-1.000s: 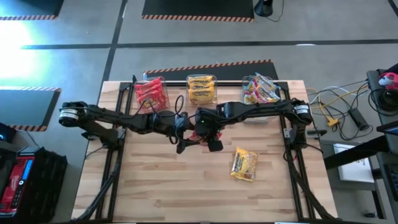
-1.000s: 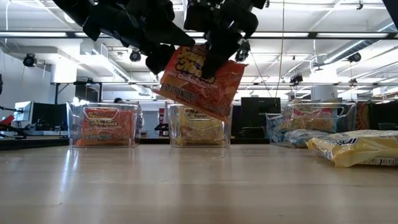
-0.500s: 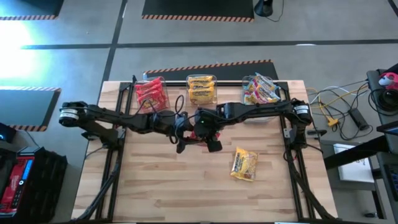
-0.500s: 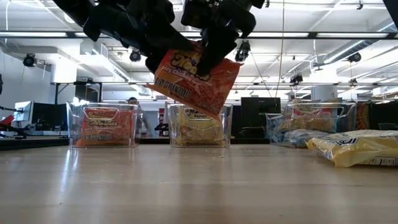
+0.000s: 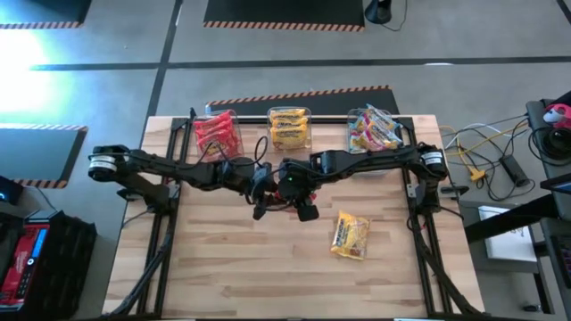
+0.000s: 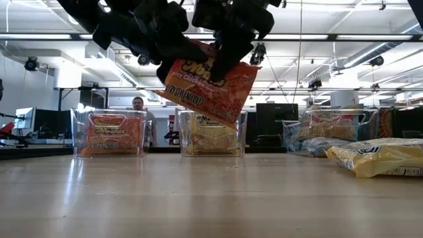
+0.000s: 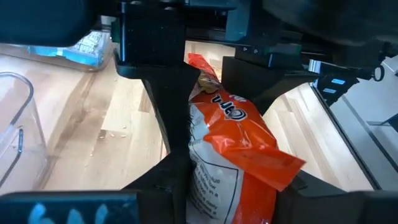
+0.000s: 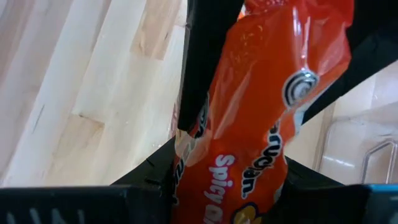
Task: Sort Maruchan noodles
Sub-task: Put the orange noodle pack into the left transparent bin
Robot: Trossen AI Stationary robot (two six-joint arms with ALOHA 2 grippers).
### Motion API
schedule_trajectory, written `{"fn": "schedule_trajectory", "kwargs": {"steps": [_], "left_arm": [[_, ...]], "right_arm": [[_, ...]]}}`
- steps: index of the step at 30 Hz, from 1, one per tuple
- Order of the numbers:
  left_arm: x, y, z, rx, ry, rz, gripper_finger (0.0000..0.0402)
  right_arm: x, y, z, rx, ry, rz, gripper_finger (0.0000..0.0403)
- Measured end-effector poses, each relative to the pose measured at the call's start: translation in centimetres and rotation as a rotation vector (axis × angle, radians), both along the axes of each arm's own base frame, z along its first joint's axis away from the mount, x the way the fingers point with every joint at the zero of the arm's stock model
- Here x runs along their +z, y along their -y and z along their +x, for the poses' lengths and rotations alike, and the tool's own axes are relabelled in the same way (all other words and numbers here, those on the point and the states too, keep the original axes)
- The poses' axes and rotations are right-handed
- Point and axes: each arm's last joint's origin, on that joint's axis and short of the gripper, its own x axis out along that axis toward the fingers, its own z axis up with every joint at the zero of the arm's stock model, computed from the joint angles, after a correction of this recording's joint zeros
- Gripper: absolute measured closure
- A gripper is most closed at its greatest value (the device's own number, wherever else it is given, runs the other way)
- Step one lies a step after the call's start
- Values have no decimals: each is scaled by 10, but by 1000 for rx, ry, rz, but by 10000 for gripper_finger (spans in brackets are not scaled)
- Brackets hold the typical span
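A red packet of Maruchan noodles (image 6: 210, 84) is held in the air above the middle of the counter (image 5: 232, 267), well clear of its surface, tilted with one corner low; it is gripped by both hands at once, which is judged to be a handover between the arms. The right hand (image 5: 300, 191) is clamped on the packet's upper edge, so that the packet hangs from it; the left hand (image 5: 264, 189) is pressed on the packet from the other side, and in the left wrist view the crinkled plastic is seen squeezed between its two dark fingers (image 7: 168, 106); whether the left grip is fully tight cannot be told.

At the back of the counter three clear bins stand in a row; the red bin (image 5: 217, 134) is on the left arm's side, the yellow bin (image 5: 289, 127) is in the middle, and the multicoloured bin (image 5: 373, 129) is on the right arm's side. The packet is probably being passed to the left arm because the red bin is within that arm's easier reach. One yellow packet (image 5: 351, 235) lies flat on the counter, near the right arm, not yet sorted. A person (image 6: 137, 106) is seen in the room behind the bins.
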Motion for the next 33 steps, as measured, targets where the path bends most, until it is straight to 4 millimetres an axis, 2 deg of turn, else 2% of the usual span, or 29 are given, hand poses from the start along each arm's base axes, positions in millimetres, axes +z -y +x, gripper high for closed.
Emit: {"fn": "schedule_trajectory", "kwargs": {"steps": [11,20,24,28,33], "left_arm": [[1,-4,0,13,-2,-35,293],[0,-11,-2,27,-16,-68,294],[2,-16,-4,52,-25,-82,294],[8,-31,-15,110,-51,-91,294],[29,-60,-42,219,-44,-49,294]], "right_arm": [[1,-1,-2,-108,-34,60,258],[11,1,-15,-172,-75,43,185],[25,2,-28,-210,-84,10,166],[42,6,-45,-255,-92,11,159],[61,9,-61,-317,-65,42,165]]}}
